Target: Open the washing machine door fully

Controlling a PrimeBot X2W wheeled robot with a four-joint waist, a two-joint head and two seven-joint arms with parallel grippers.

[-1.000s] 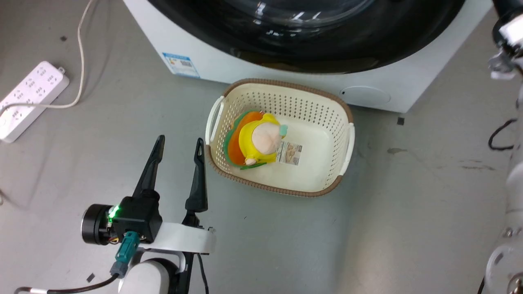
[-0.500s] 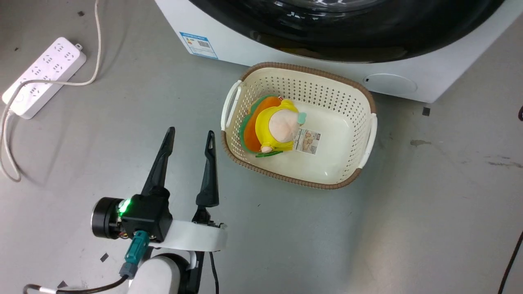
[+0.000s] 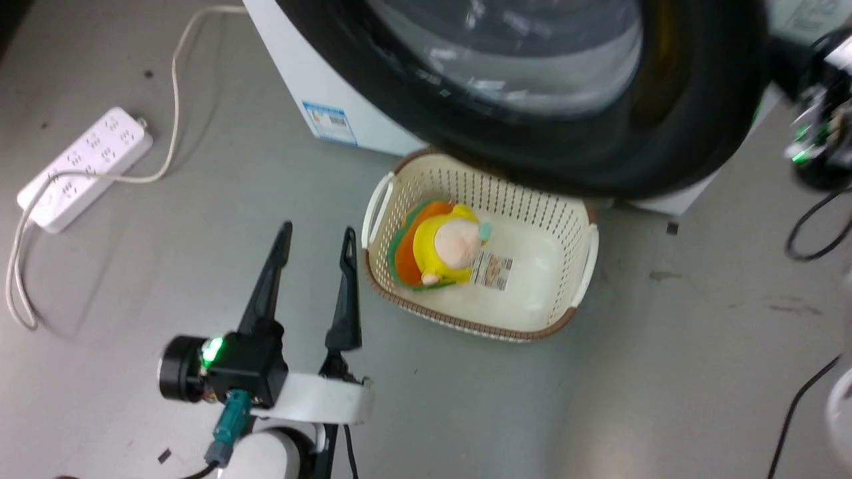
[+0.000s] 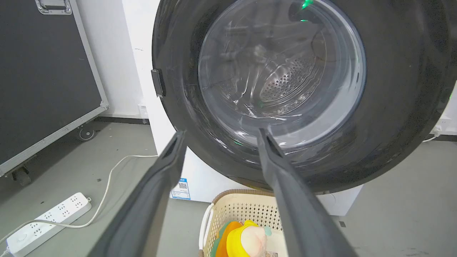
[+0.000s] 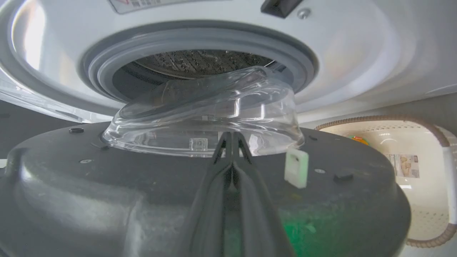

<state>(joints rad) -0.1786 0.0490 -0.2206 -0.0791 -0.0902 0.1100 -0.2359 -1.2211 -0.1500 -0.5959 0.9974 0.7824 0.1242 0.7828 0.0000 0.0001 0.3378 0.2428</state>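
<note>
One change: door (image 3: 532, 156) swung out above basket (image 3: 466, 324).
Facing: glass bulge toward drum (image 5: 200, 62).
Left jaws: apart.
Right jaws: together.

No txt here that you can actually read. Blue-and-white sticker (image 3: 328, 122) low on the washing machine front (image 3: 299, 80): QR-type code on it, print too small. Printed tag (image 3: 493, 271) lying in the basket (image 3: 519, 199), just beside the plush toy (image 3: 444, 247): small pic plus lines of txt, illegible. In the right wrist view, a label w/ a red mark (image 5: 157, 3) sits above the drum opening, cut off by the top edge, chars blurred.
</note>
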